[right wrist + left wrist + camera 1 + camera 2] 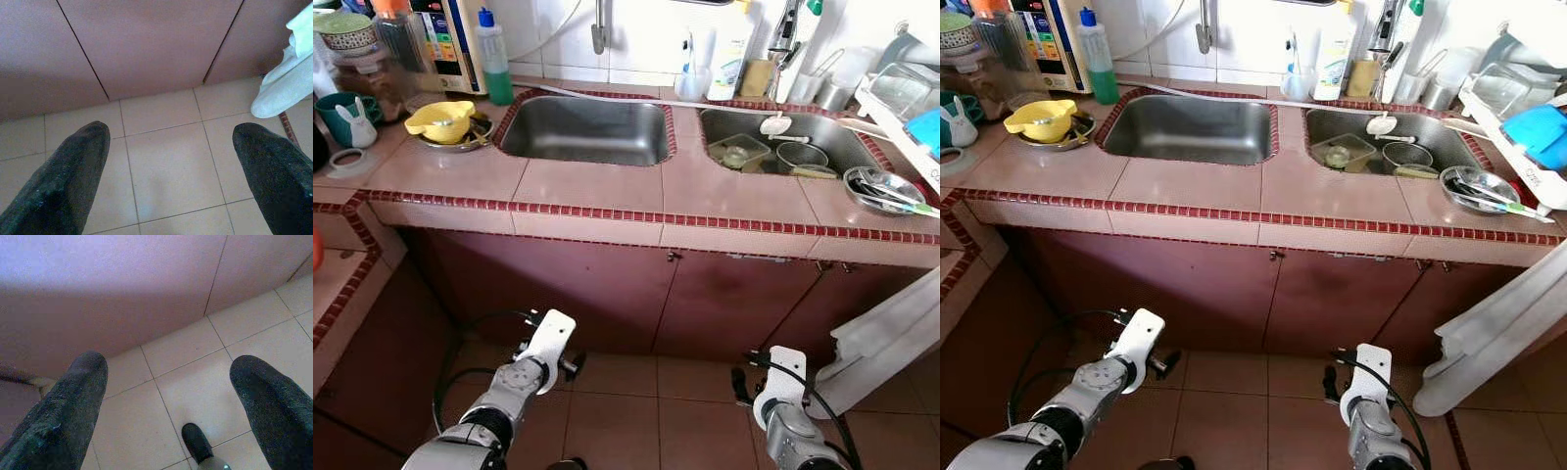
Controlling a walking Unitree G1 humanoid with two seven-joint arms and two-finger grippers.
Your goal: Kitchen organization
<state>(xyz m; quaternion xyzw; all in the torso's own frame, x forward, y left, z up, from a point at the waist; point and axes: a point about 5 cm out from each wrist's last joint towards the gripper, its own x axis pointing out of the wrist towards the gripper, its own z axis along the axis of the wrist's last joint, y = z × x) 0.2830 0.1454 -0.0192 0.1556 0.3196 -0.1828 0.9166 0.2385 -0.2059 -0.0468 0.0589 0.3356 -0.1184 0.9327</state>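
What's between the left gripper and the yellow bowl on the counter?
The counter edge. The left gripper, jaws open, hangs low by the cabinet doors; the yellow bowl sits above, left of the empty sink. The arm must lift first.

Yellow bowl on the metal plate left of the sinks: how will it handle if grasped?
The yellow bowl looks like thin plastic, so probably light and tough. It sits tilted on the metal plate, so it may rock or slide when touched. Its glossy rim could slip between fingers.
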